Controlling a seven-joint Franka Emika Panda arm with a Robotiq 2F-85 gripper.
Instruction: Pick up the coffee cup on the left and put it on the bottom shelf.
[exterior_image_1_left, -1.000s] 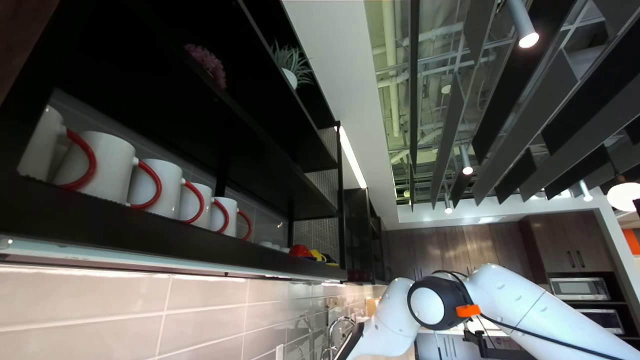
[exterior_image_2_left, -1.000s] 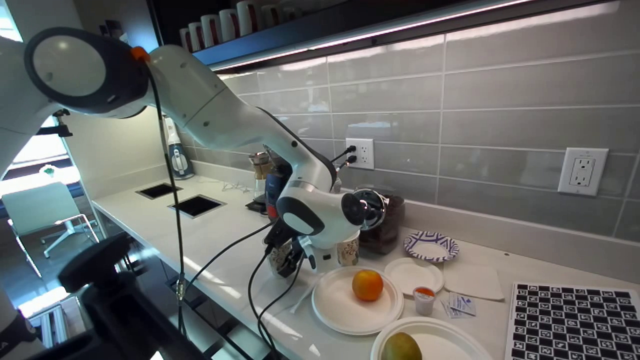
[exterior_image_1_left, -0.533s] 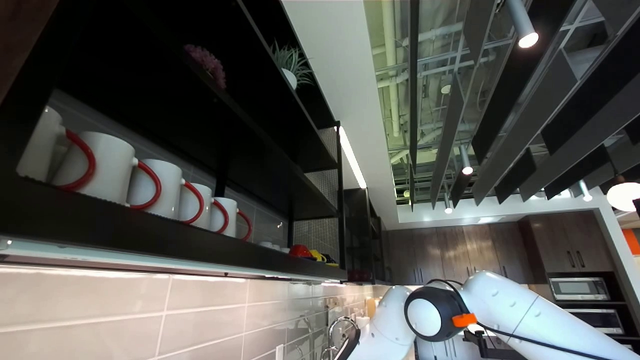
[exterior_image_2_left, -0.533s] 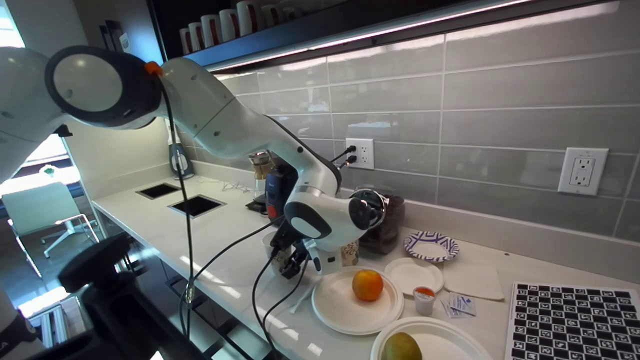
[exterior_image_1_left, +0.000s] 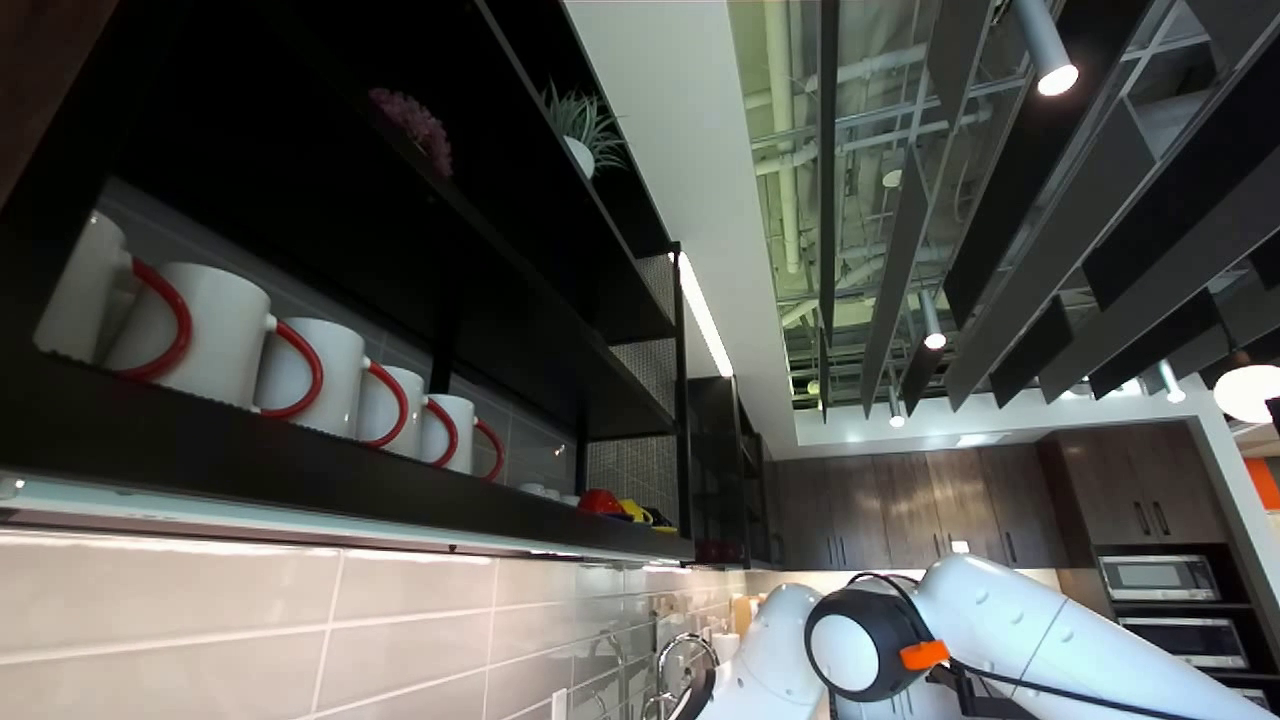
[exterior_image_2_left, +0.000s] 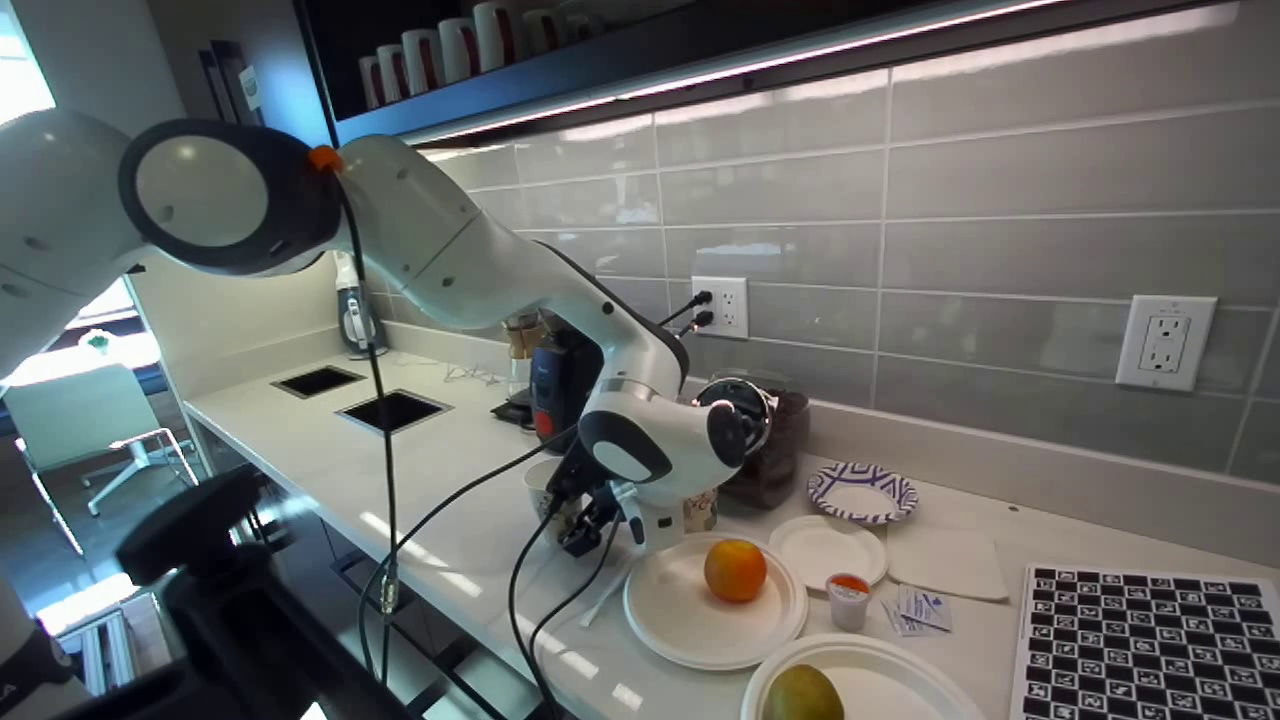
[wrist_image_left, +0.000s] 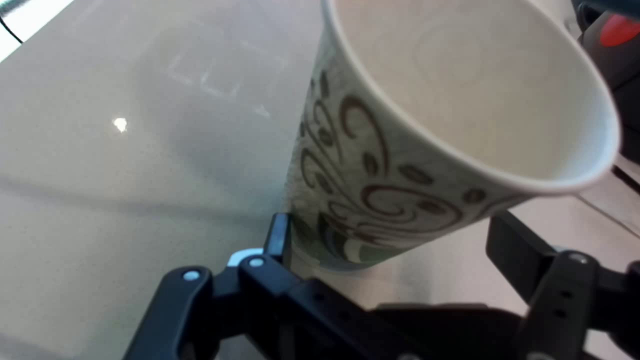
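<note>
- At the wrist camera: got hand (wrist_image_left: 392, 235) with fingers (wrist_image_left: 517, 250) spread wide, jaws parted.
- Just past the fingertips: got coffee cup (wrist_image_left: 395, 165), pale with brown swirl print, standing on table (wrist_image_left: 150, 165). Sits right beside one finger; can't tell if touching. Shows clear gap to the other finger. Partly blocked by hand in an exterior view.
- Beside hand in an exterior view: got second printed cup (exterior_image_2_left: 702, 510), partly hidden behind arm (exterior_image_2_left: 660, 410).
- Near hand, same table: got white plate (exterior_image_2_left: 662, 625) carrying orange (exterior_image_2_left: 735, 570); just beside it, another white plate (exterior_image_2_left: 905, 685) carrying greenish fruit (exterior_image_2_left: 803, 695).
- Bit farther across table: got small white plate (exterior_image_2_left: 815, 550), small tub (exterior_image_2_left: 849, 605) with orange-red contents, packets (exterior_image_2_left: 923, 610), white paper sheet (exterior_image_2_left: 945, 562), blue-patterned dish (exterior_image_2_left: 862, 495), black-and-white marker board (exterior_image_2_left: 1150, 640).
- Past the arm: got dark jar (exterior_image_2_left: 785, 460), plus dark appliance (exterior_image_2_left: 562, 380) with red patch. Can't tell appliance type.
- Back on tiled wall (exterior_image_2_left: 1000, 160): got outlet (exterior_image_2_left: 1166, 342), plus second outlet (exterior_image_2_left: 733, 305) with black plugs (exterior_image_2_left: 704, 319) in it.
- Up high, in both exterior views: got bottom shelf (exterior_image_1_left: 420, 496), dark-edged, well apart from coffee cup, holding row of white mugs (exterior_image_1_left: 230, 335) with red handles.
- Farther along same shelf: got red and yellow items (exterior_image_1_left: 600, 502), too small to name.
- On tiers (exterior_image_1_left: 540, 320) above: got spiky plant (exterior_image_1_left: 586, 128), pink-purple plant (exterior_image_1_left: 415, 128).
</note>
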